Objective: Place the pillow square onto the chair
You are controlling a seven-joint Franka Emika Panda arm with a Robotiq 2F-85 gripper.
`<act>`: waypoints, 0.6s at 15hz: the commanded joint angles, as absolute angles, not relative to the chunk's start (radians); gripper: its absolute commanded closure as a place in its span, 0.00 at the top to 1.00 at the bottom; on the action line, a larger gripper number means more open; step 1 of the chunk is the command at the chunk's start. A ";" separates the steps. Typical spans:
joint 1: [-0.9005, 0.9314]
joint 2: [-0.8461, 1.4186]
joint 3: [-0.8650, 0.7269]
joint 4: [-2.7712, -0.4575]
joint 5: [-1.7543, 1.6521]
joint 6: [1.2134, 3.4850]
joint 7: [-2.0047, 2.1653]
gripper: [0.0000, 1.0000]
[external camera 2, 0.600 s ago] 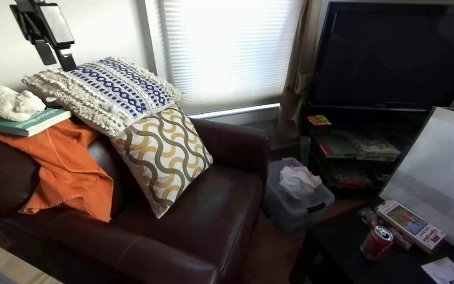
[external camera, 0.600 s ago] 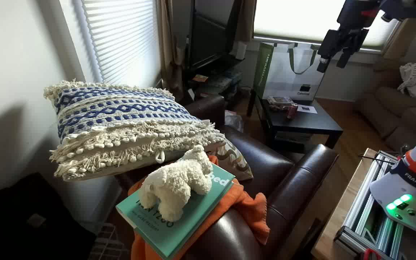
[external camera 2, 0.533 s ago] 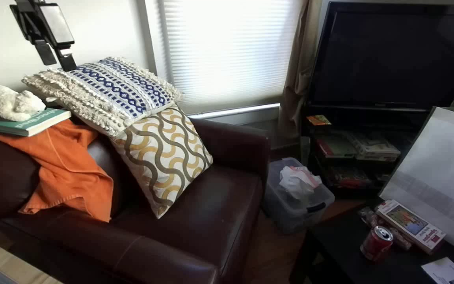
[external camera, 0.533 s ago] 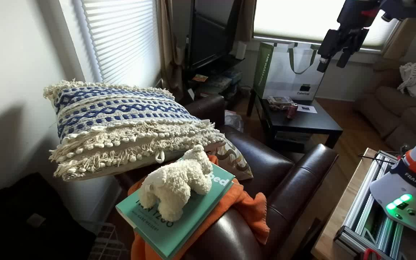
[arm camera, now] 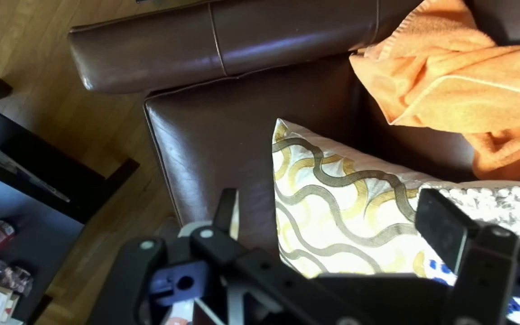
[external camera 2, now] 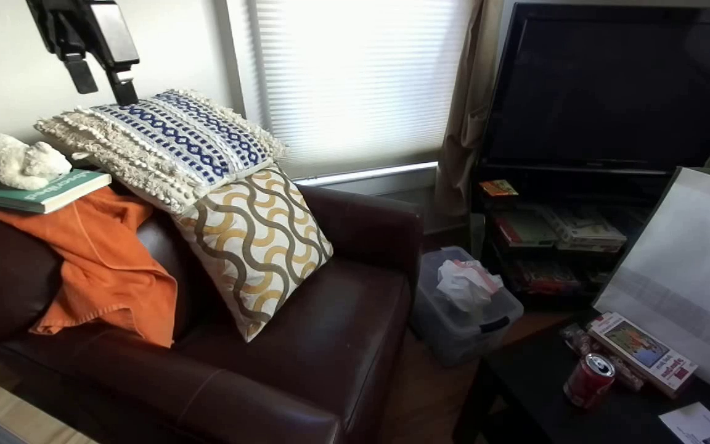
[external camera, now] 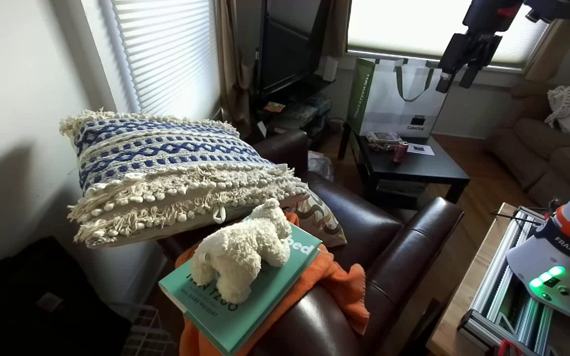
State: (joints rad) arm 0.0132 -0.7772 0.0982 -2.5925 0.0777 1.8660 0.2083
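Note:
The pillow, navy-and-white with cream fringe, shows in both exterior views (external camera: 166,148) (external camera 2: 188,139). It lies tilted high at the chair's back, partly over a wavy-patterned cushion. Only its fringe and a bit of blue show at the right of the wrist view (arm camera: 513,207). The chair, dark brown leather, shows its seat and arm in both exterior views (external camera: 354,207) (external camera 2: 330,327) and in the wrist view (arm camera: 224,131). My gripper (external camera: 456,79) is open and empty, in the air apart from the pillow. It also shows in an exterior view (external camera 2: 105,86) and the wrist view (arm camera: 332,216).
The wavy-patterned cushion (external camera 2: 262,246) leans on the seat. A cream plush animal (external camera: 245,252) stands on a green book (external camera: 235,321) over an orange cloth (external camera 2: 108,265) on the chair back. A black table (external camera: 418,165) with a can and bag stands beyond.
My gripper has shifted a little, slightly right and up in the exterior view facing the seat. It stays open. The pillow and chair have not moved.

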 commanded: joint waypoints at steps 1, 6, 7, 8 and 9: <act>0.026 -0.601 -0.058 -2.444 0.106 1.864 -0.026 1.00; 0.073 -0.388 -0.166 -2.210 0.210 1.808 -0.320 1.00; 0.087 -0.352 -0.159 -2.175 0.244 1.795 -0.353 1.00; 0.096 -0.320 -0.151 -2.146 0.278 1.775 -0.382 1.00; 0.107 -0.289 -0.137 -2.124 0.313 1.754 -0.397 1.00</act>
